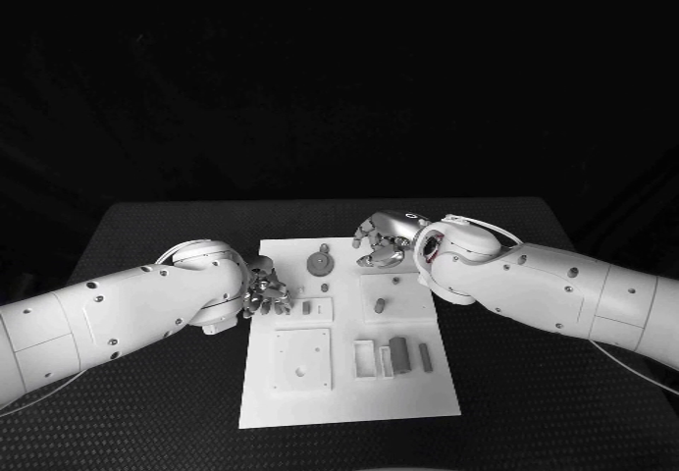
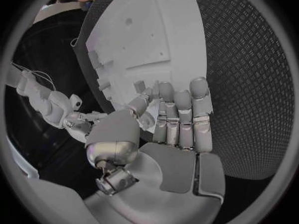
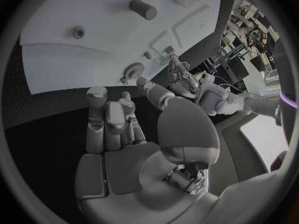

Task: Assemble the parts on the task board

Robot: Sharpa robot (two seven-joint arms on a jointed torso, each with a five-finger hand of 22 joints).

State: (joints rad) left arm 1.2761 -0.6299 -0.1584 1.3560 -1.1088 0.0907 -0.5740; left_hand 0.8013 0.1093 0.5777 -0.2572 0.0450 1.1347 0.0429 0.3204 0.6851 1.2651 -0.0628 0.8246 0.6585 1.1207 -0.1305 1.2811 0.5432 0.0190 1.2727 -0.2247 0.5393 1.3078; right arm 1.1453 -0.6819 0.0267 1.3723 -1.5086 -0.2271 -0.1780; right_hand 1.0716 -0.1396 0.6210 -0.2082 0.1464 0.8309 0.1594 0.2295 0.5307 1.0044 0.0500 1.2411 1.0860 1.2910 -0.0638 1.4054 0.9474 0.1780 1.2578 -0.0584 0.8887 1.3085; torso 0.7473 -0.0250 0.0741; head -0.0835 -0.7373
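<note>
The white task board (image 1: pixel 432 392) lies in the middle of the black table. On it are a grey gear-like part (image 1: pixel 320 263), a short cylinder (image 1: pixel 380 306) and two dark bars (image 1: pixel 399 350). My left hand (image 1: pixel 266 292) hovers at the board's left edge. Its fingers (image 2: pixel 181 117) are stretched out side by side, the thumb tip closes towards the index fingertip, and it holds a small part between the two. My right hand (image 1: pixel 385 240) hangs over the board's far right part. Its fingers (image 3: pixel 109 119) are loosely bent and hold nothing. The gear (image 3: pixel 132 72) lies just beyond the thumb tip and the cylinder (image 3: pixel 143 8) farther off.
A raised square plate (image 1: pixel 301 358) and white blocks (image 1: pixel 365 358) sit on the board's near half. A small peg (image 1: pixel 324 248) stands beyond the gear. Bare black table (image 1: pixel 156 226) surrounds the board on all sides.
</note>
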